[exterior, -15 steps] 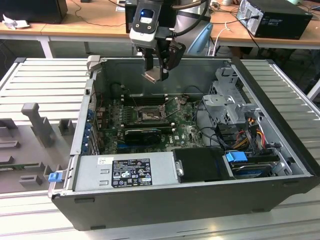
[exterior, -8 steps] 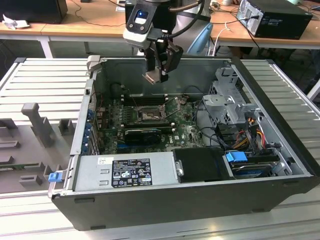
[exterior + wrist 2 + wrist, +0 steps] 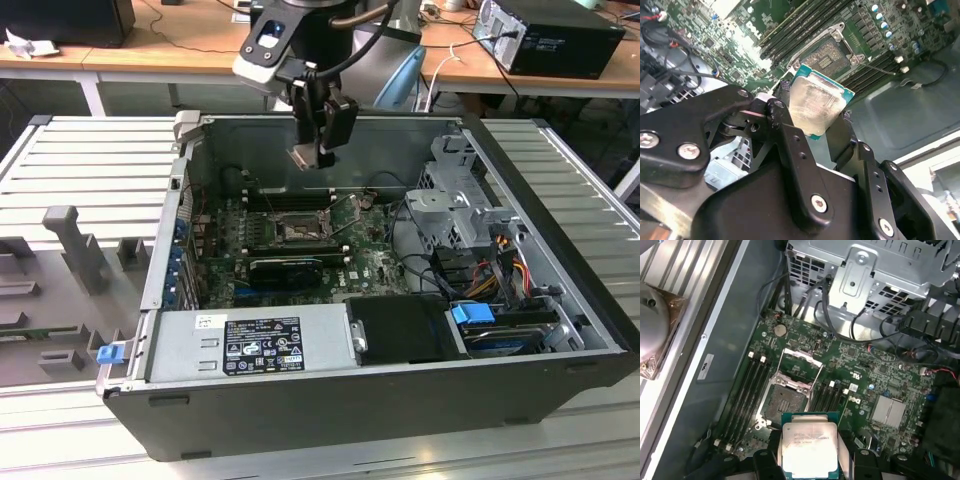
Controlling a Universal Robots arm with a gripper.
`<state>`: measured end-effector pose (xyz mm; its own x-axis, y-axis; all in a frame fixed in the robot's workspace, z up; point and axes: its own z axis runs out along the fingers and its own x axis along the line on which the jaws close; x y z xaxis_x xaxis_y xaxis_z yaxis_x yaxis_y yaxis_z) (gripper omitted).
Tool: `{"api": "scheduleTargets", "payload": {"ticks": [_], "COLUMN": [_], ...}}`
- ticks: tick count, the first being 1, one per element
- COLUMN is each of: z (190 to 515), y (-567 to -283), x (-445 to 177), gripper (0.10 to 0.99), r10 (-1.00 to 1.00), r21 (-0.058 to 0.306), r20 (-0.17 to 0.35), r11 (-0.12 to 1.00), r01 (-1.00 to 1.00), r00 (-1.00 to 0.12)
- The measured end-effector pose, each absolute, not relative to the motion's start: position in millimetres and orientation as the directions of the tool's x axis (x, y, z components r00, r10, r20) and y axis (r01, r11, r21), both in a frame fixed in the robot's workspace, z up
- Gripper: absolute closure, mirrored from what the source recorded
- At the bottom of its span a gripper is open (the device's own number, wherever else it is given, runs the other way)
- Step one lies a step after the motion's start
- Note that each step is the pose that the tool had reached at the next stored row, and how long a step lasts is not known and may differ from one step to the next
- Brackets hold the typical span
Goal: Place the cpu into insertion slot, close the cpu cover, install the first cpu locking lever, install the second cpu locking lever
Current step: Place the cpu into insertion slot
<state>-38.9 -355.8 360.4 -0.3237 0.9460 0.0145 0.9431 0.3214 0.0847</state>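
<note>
Cpu [image 3: 809, 449], just 1, hangs in the gripper [image 3: 310, 158] above 1 insertion slot [image 3: 786, 402].

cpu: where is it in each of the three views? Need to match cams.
Exterior view: the cpu is held in the air, above the insertion slot.
Second wrist view: the cpu is clamped between the black fingers, tilted, with the slot beyond it.
First wrist view: the cpu is face-on, next to the slot.
Shared landmark: the insertion slot, its pin field bare.

Black end effector [image 3: 815, 112] — silver screws [image 3: 818, 202]
</note>
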Motion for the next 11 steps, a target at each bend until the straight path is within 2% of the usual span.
{"api": "scheduleTargets", "payload": {"ticks": [8, 11], "z": [358.6, 356.0], "y": [-355.8, -355.8], "x": [-38.9, -38.9], "gripper": [0.557, 0.557], "r10": [0.977, 0.991], "r21": [0.084, 0.083], "r20": [0.013, 0.012], "r11": [0.211, 0.131], "r01": [0.974, 0.988], "r00": [-0.213, -0.132]}}
